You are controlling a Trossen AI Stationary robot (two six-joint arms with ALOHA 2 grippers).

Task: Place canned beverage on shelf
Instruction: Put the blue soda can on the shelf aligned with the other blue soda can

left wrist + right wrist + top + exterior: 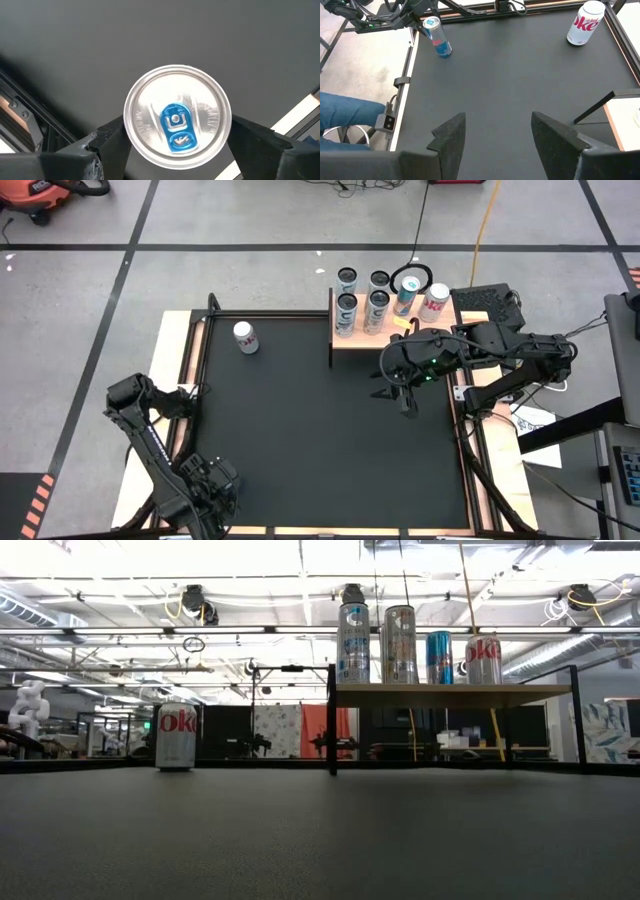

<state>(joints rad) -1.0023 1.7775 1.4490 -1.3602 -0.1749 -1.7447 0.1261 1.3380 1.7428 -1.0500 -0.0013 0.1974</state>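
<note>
A slim blue and red can (177,117) with a silver top and blue tab stands between the fingers of my left gripper (177,137) near the mat's near left corner. It also shows in the right wrist view (438,40). My left gripper (213,480) is part open around it. The light-wood shelf (352,340) stands at the mat's far edge and carries several upright cans (378,300); it shows raised on black legs in the low view (450,695). My right gripper (400,395) hangs open and empty just in front of the shelf. My left gripper has the can between its two fingers, one on each side of the can's wall just under the top rim (127,137). The fingers come from above, pointing down. The can (438,40) leans a little; whether its base is on the mat I cannot tell.
A silver Diet Coke can (245,337) stands upright on the black mat (320,440) toward its far left, also in the low view (177,737). A black frame rail borders the mat. A person's leg in jeans (345,112) shows beside the table.
</note>
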